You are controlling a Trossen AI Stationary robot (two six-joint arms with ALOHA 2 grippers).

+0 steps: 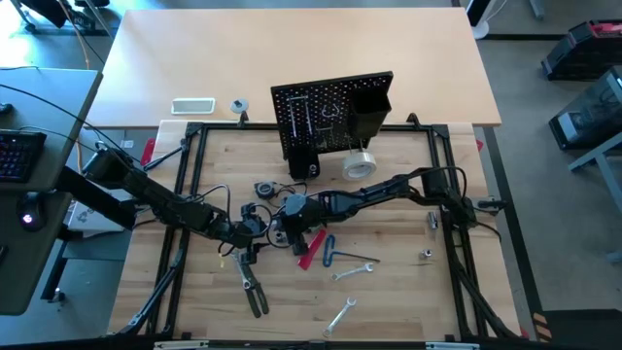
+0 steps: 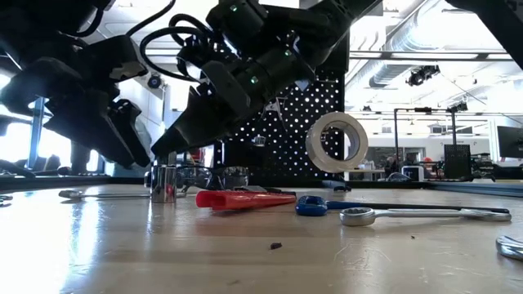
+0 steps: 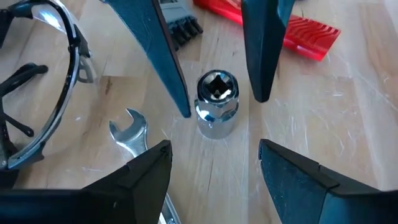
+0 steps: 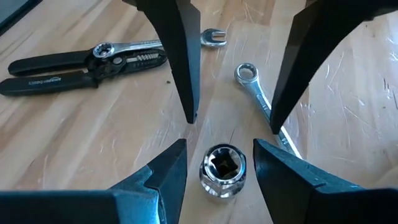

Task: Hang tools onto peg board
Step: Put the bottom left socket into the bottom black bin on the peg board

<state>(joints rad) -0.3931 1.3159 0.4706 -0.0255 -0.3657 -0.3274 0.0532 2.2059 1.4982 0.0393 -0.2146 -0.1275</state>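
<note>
A small chrome socket (image 3: 216,102) stands upright on its base on the wooden table. My right gripper (image 4: 219,143) is open, slanting down, with one finger on each side of the socket (image 4: 222,169); I see no plain touch. My left gripper (image 3: 214,149) faces it from the table's left, open, its fingertips just short of the socket. The black peg board (image 1: 330,112) stands at the far edge with wrenches (image 1: 299,117) on its hooks and a pale tape roll (image 2: 337,141) hanging at its lower right.
Close by lie a red-handled cutter (image 1: 313,248), a blue-handled tool (image 2: 315,206), black-handled pliers (image 4: 81,65) and silver wrenches (image 1: 355,270) (image 4: 258,93) (image 3: 134,134). A hex key set (image 3: 183,25) lies behind the socket. A white flat device (image 1: 192,105) sits on the far table.
</note>
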